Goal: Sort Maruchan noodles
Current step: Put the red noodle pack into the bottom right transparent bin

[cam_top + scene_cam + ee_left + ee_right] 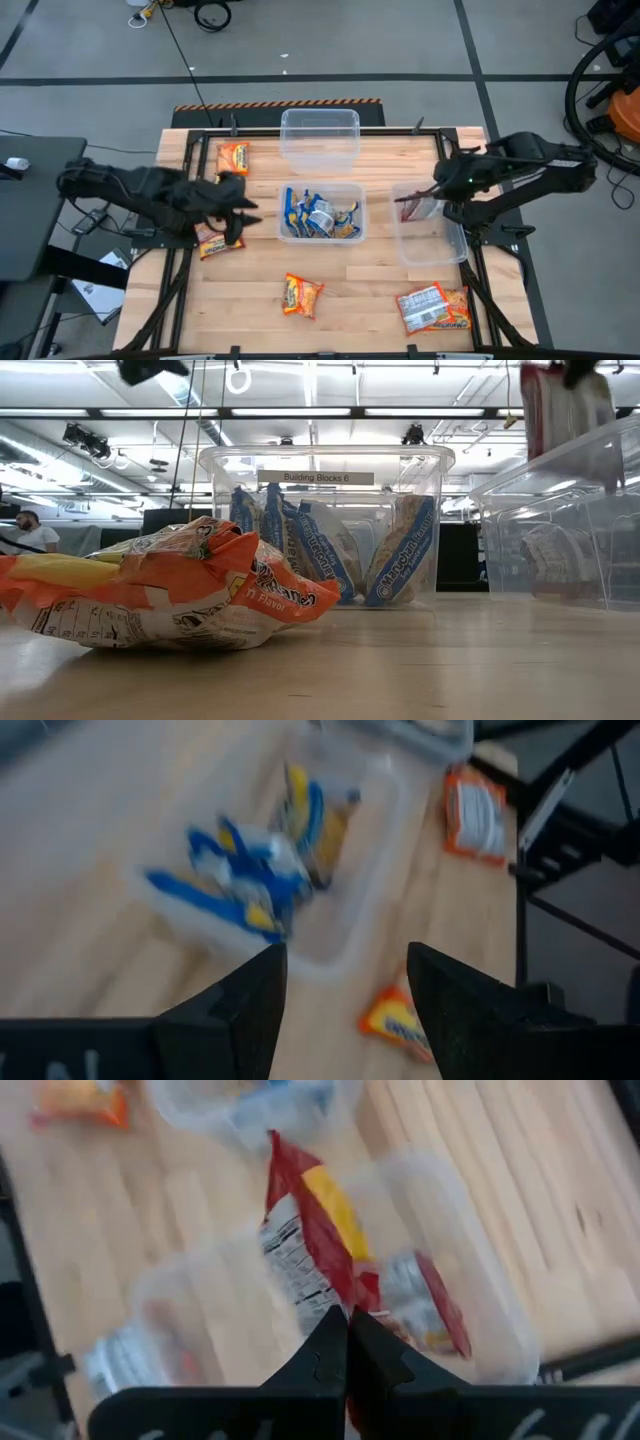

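Right gripper pinches a red-white packet over the right tub; left gripper gapes empty at mid-left; blue packets fill the centre tub (orange ones remain loose on the table)

Left pincer gapes (empty); right pincer clamped.
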`<state>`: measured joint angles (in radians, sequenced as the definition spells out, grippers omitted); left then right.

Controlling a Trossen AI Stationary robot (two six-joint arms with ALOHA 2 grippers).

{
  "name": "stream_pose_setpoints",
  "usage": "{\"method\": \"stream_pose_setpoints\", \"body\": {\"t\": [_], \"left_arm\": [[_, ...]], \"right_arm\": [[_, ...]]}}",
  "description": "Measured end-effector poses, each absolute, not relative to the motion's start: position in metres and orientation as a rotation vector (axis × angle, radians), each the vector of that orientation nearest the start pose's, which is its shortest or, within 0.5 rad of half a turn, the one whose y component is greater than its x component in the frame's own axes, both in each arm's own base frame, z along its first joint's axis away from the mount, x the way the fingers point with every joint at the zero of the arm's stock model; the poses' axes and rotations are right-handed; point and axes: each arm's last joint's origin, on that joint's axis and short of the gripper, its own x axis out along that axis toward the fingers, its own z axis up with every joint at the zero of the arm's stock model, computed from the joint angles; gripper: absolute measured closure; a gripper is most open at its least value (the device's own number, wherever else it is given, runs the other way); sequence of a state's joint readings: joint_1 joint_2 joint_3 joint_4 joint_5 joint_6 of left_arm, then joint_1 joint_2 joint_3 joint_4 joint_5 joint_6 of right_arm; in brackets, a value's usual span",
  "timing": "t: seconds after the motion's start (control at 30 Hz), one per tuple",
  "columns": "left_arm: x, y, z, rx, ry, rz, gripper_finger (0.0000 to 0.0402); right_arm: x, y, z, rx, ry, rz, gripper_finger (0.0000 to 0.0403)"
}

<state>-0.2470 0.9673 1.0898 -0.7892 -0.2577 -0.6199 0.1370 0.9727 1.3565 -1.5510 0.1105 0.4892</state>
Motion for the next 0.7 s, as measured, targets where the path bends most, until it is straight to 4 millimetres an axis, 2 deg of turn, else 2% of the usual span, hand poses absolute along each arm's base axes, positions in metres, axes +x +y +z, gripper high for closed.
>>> {"method": "stream_pose_setpoints", "body": {"t": [0.2, 0.4, 0.57, 0.7], "left_arm": [[0.179, -0.06, 0.313, -0.528, 0.674, 0.17, 0.0189], [0.173, -0.07, 0.279, -0.64, 0.764, 0.223, 0.0189], [0.174, -0.072, 0.268, -0.638, 0.8, 0.248, 0.0189], [0.178, -0.071, 0.263, -0.637, 0.826, 0.267, 0.0189]], "right_arm": [[0.11, 0.012, 0.335, 0.28, 1.188, -0.283, 0.0396], [0.124, 0.013, 0.294, 0.26, 1.215, -0.313, 0.0396], [0.13, 0.009, 0.272, 0.208, 1.277, -0.394, 0.0394], [0.132, 0.006, 0.266, 0.173, 1.299, -0.431, 0.039]]}}
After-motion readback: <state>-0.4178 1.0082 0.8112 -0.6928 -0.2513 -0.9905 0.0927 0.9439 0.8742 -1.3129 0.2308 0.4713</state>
